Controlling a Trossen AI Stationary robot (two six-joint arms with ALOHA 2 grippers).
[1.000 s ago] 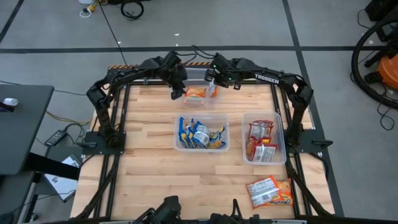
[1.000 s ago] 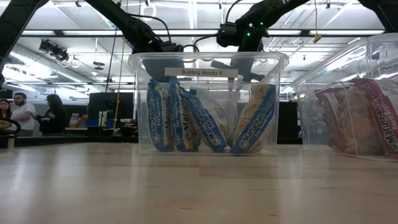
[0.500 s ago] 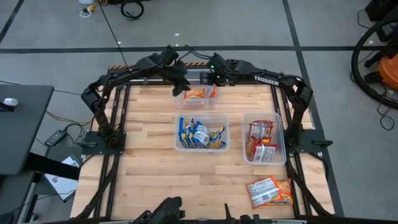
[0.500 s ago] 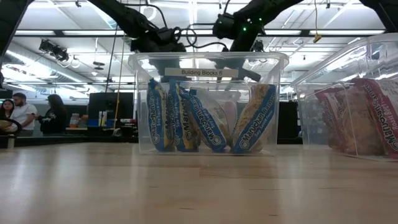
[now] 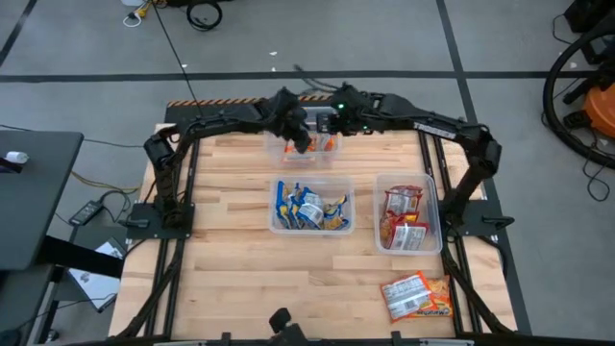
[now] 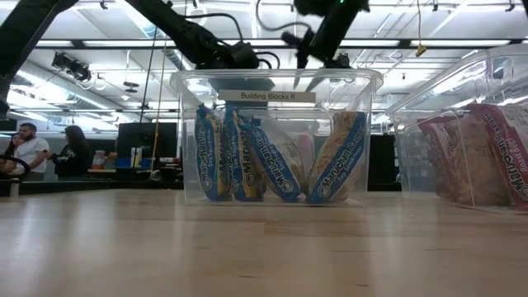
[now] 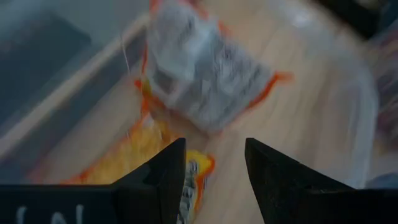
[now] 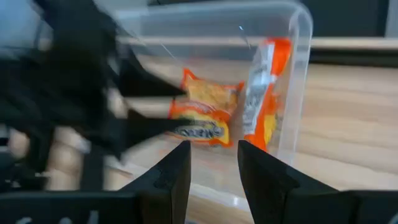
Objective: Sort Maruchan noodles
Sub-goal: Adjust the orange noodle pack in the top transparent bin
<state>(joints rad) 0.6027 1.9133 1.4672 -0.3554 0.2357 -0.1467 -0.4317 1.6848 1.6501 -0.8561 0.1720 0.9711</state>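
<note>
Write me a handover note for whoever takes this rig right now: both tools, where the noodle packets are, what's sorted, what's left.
Left tool: open, empty, over the far tub.
Right tool: open, empty, above the same tub.
Far tub: two orange packets; one lies flat, one leans against the wall.
Middle tub: blue packets, standing on edge.
Right tub: red packets.
Done: three colours separated into three tubs.
Left: two packets lie loose on the table near its front right corner.
</note>
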